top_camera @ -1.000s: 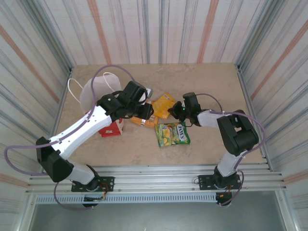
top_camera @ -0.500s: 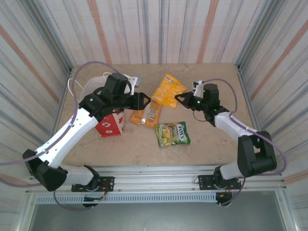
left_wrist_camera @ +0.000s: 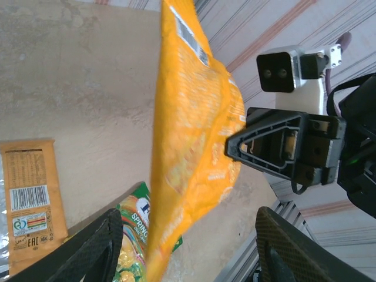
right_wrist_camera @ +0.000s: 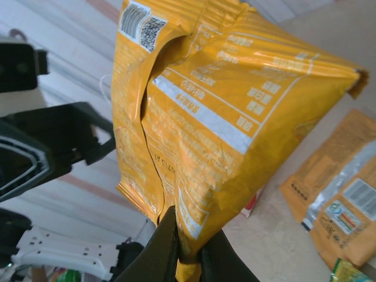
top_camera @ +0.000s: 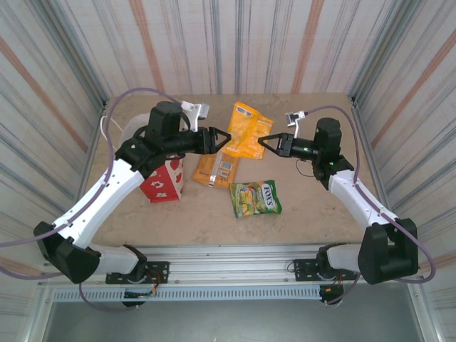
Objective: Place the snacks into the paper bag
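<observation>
My right gripper (top_camera: pixel 262 143) is shut on the lower corner of a yellow-orange snack packet (top_camera: pixel 246 130) and holds it in the air above the table; close up, my right gripper (right_wrist_camera: pixel 187 249) pinches the packet (right_wrist_camera: pixel 223 111). My left gripper (top_camera: pixel 222 140) faces it from the left, open. In the left wrist view the packet (left_wrist_camera: pixel 194 135) hangs between the spread fingers of my left gripper (left_wrist_camera: pixel 188 235), touching neither. The paper bag (top_camera: pixel 164 182), white with red prints, stands beneath my left arm. An orange packet (top_camera: pixel 217 168) and a green packet (top_camera: pixel 256 197) lie on the table.
The tabletop (top_camera: pixel 306 214) is beige, walled by striped corrugated panels on three sides. A metal rail (top_camera: pixel 228 256) runs along the near edge by the arm bases. The bag's string handles (top_camera: pixel 107 128) lie toward the left wall.
My right gripper has lifted the yellow-orange packet off the table and swung back and up. My left gripper has risen from above the orange packet and now opens around the hanging packet.
</observation>
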Tool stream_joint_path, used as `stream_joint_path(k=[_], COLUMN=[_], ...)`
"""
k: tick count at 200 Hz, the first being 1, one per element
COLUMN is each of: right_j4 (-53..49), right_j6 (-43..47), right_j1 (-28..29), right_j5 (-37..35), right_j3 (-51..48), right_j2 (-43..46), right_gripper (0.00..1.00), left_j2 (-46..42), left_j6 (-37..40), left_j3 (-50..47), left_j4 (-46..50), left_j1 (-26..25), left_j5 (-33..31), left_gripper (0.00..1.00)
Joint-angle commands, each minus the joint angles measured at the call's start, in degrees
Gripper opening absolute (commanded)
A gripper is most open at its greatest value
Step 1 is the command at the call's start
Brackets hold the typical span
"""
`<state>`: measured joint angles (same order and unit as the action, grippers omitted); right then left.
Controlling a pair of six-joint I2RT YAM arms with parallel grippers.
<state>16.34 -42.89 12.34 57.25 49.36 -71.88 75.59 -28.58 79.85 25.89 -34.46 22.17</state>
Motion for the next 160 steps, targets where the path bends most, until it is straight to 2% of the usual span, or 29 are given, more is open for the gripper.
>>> stream_joint_path(k=[1,26,64,141,160], right_j4=[0.4,0.1,0.0,0.0,-0.3], right_j6=[1.3,1.6,1.9,2.0,2.0], right_j1=[1.0,1.9,3.5,5.0,5.1], right_j5=[3.0,2.9,3.0,2.4,1.4], right_j3=[2.2,2.9,4.5,6.0,6.1], right_j2=[2.0,1.9,1.4,0.0,0.0], right_gripper=[0.0,0.0,0.0,0.0,0.07], left_j2=[0.8,2.0,2.4,1.1,0.2], left_j6=[-0.1,-0.2,-0.1,2.9,3.8], left_j3=[0.3,0.9,0.9,2.6,3.2], left_j4=[-3.5,-5.6,-7.0,-4.3,-3.4], left_j1=[0.1,0.0,-0.2,-0.2,-0.1], left_j5=[2.8,6.7,7.7,5.0,4.0], left_gripper=[0.63,0.58,0.55,0.23,0.13])
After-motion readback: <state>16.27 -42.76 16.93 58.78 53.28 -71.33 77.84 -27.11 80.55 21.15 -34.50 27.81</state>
